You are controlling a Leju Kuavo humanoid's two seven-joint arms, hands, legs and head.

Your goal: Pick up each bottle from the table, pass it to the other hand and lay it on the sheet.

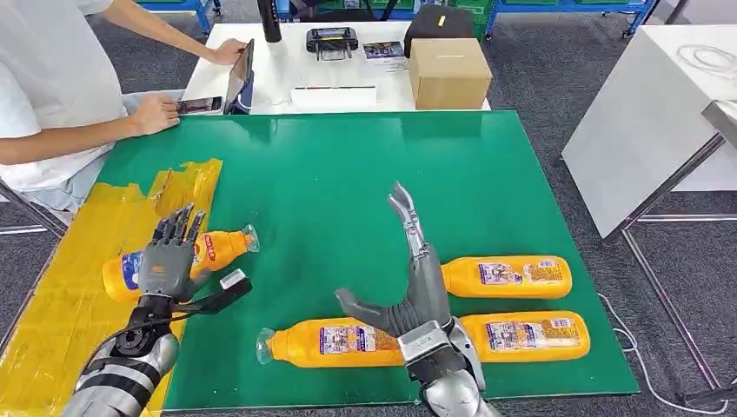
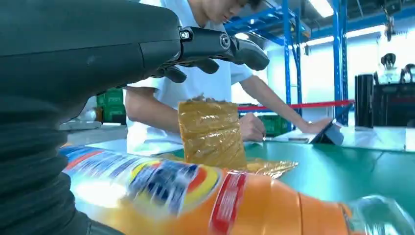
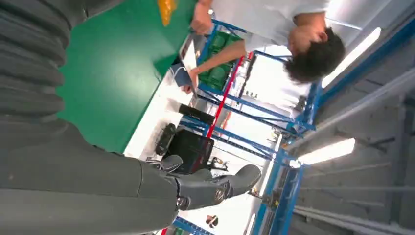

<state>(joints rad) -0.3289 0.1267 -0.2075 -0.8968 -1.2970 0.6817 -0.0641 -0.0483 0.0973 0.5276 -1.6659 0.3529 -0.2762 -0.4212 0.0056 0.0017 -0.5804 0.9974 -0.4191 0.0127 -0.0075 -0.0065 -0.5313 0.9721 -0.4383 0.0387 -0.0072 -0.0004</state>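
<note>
At the far edge of the green table (image 1: 348, 174), beyond the work area: a cardboard box (image 1: 448, 72), a black handheld device (image 1: 331, 41) and a propped tablet (image 1: 243, 76), with a seated person (image 1: 52, 78) in a white shirt reaching to it from the left. Along the table's left side, a crinkled yellow sheet (image 1: 78, 295), one torn corner standing up. Lying partly on the sheet, cap toward the centre, an orange bottle (image 1: 213, 249) with a blue-and-red label, under the left hand (image 1: 169, 256), fingers extended flat over it; actual grip hard to judge, possibly just resting. Nearer the front edge, three more orange bottles on their sides: one (image 1: 335, 340) left of the right hand (image 1: 417, 287), two (image 1: 508, 276) (image 1: 526, 335) just right of it. Right hand raised between them, fingers straight, thumb spread, holding nothing.
</note>
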